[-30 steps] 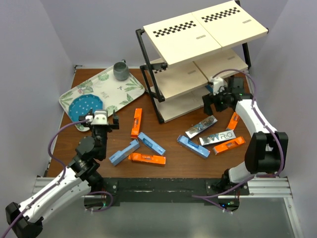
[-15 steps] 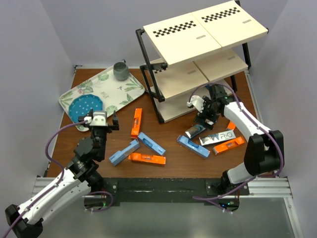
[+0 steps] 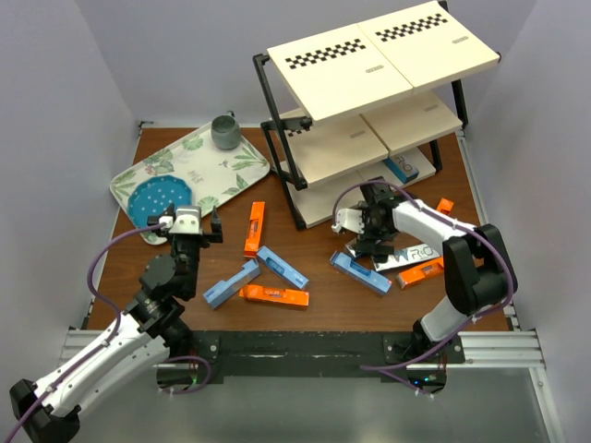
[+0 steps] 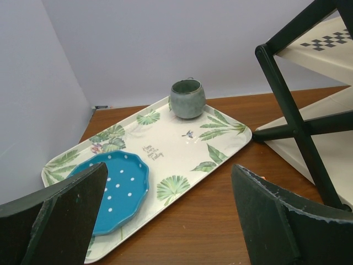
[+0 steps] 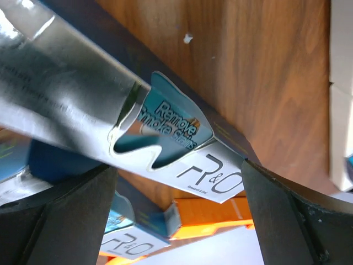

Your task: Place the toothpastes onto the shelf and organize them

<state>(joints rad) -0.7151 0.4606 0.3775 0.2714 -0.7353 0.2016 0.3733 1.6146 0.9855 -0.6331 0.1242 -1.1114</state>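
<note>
Right gripper (image 3: 367,245) lowered, straddling silver toothpaste (image 5: 71,102)

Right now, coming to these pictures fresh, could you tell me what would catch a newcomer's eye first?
The black-framed shelf with checker-striped cream boards dominates the back right. In front of it, orange, blue and silver toothpastes lie scattered across the table, the right hand open over a silver carton. At the left sits a leaf-patterned tray with a blue dotted plate and a grey-green cup.
</note>
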